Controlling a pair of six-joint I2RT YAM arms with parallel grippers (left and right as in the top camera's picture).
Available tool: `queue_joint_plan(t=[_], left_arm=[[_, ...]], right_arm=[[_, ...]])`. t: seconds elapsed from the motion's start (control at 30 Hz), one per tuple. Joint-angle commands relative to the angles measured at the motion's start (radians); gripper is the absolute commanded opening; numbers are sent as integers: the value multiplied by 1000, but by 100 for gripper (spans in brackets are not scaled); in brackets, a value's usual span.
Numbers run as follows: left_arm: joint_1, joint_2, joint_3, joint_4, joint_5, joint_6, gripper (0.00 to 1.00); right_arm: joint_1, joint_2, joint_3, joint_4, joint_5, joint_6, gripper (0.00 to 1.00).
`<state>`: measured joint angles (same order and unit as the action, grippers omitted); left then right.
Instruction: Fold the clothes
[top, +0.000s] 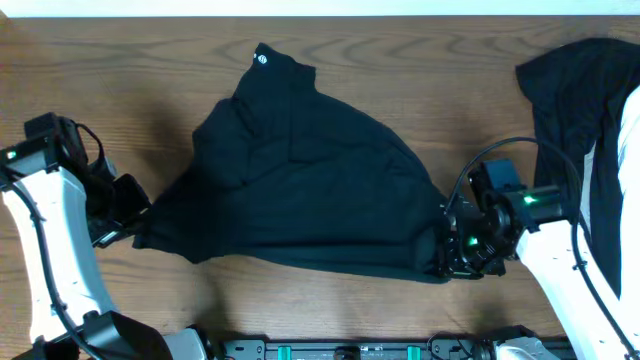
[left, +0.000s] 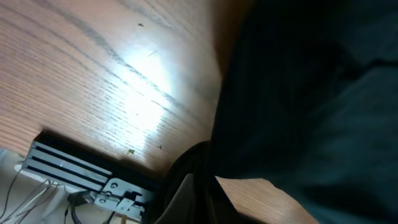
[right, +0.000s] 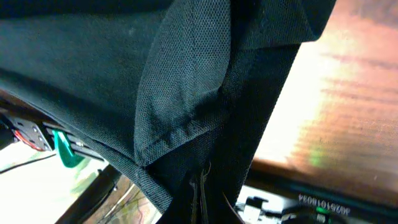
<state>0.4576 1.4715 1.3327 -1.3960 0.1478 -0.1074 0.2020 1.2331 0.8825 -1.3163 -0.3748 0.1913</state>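
A: Two corners in hand, then?
B: Yes, pinching the clothes (top: 300, 180) with the left claw (top: 138, 222) at the near-left corner and with the right claw (top: 443, 250) at the near-right hem. Pressed tight on black fabric at both ends, going by the wrist views.
A: And lying where?
B: Spread rumpled across the middle of the desk (top: 120, 80), roughly triangular, with the white logo (top: 262, 58) at the far tip. Apart from a second dark heap (top: 575, 90) at the far right.
A: Which step?
B: Probably the opening of the first fold — gripped along the near edge, not yet turned over.
A: Next?
B: Likely calls for letting go of the near-left corner while the right claw keeps hold.
A: Pose?
B: Reaching in from either side, forearms angled toward the middle, wrists well above the desk.
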Motion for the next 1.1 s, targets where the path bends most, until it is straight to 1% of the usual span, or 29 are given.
queue_joint_plan(t=[0.0,0.03,0.1,0.17,0.2,0.27,0.33,0.37,0.43,0.5,0.63,0.7,0.77,0.8,0.87,1.0,1.03,1.07], left_arm=[[22,-9,1,-6,-33,-3,6],[26,-9,1,-5,-33,-3,6],[35,-8,1,-2,-33,-5,6],[44,-8,1,2,-33,-5,7],[48,-8,1,3,-33,-5,7],[53,-8,1,6,-33,-6,12],[54,-8,1,9,-32,-6,17],[54,-8,1,10,-32,-6,23],[54,-8,1,10,-32,-6,28],[54,-8,1,13,-32,-10,36],[54,-8,1,20,-32,-25,39],[54,-8,1,20,-28,-25,39],[54,-8,1,21,-21,-26,40],[54,-8,1,20,-17,-25,40],[53,-8,1,20,-17,-25,40],[53,-8,1,21,-3,-25,40],[53,-8,1,21,2,-26,39],[53,-8,1,21,2,-25,40]], right_arm=[[14,-4,0,-12,1,33,8],[14,-4,0,-9,1,33,17],[14,-4,0,13,6,36,23],[13,-4,0,58,38,64,31],[13,-4,0,84,62,84,32],[12,-4,0,153,103,133,39],[11,-3,0,245,105,139,45],[11,-2,0,281,106,151,46],[5,11,0,357,124,153,46],[-3,44,0,430,154,153,45],[-6,171,0,583,209,153,42],[-16,254,0,675,217,154,32],[-23,335,0,765,154,153,23],[-23,367,0,795,122,153,22],[-25,418,0,837,81,154,23],[-27,472,0,884,70,161,27],[-27,477,0,897,60,161,30],[-25,480,0,910,55,161,36]])
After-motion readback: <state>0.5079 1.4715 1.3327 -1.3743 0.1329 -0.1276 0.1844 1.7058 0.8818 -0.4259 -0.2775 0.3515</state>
